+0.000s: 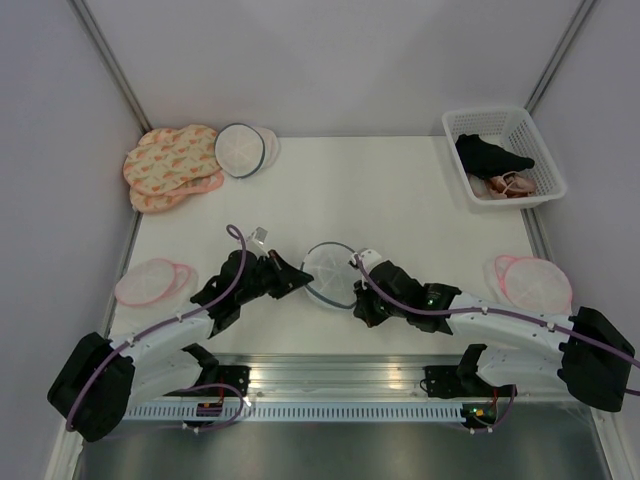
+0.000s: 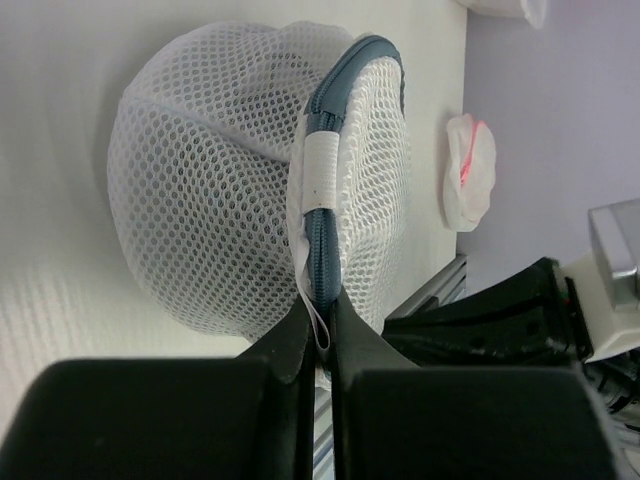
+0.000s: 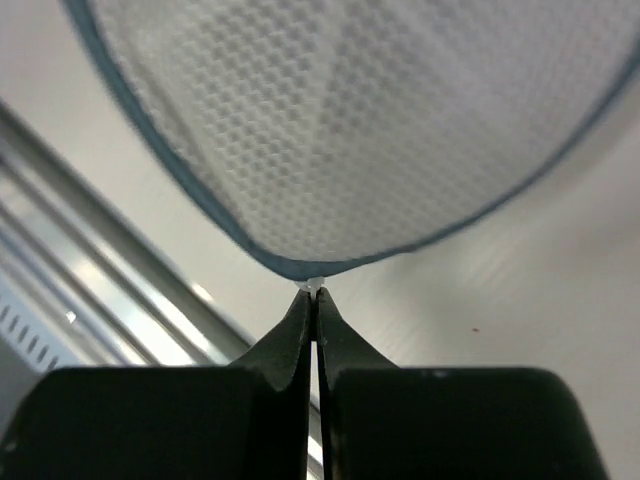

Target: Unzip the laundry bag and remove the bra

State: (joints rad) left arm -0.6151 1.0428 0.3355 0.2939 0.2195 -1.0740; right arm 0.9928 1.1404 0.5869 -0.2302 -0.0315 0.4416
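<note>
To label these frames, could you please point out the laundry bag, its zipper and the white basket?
laundry bag [image 1: 330,272]: top view, middle of its mesh face.
zipper [image 2: 317,250]: left wrist view, grey strip below the white band.
white basket [image 1: 486,113]: top view, far rim.

Standing here, I can read nothing: no words, numbers or brand marks show on the laundry bag [image 2: 210,190], the basket [image 1: 545,152] or the table [image 1: 400,200].

I see a robotics lab cell, not a home. A bare white table [image 1: 400,200] sits boxed in by plain grey walls [image 1: 330,60] and metal posts [image 1: 101,50]. My two arms [image 1: 170,330] are bolted to an aluminium rail [image 1: 340,375]. Mesh bags [image 1: 170,165] and a basket [image 1: 485,113] are laid out as props.
</note>
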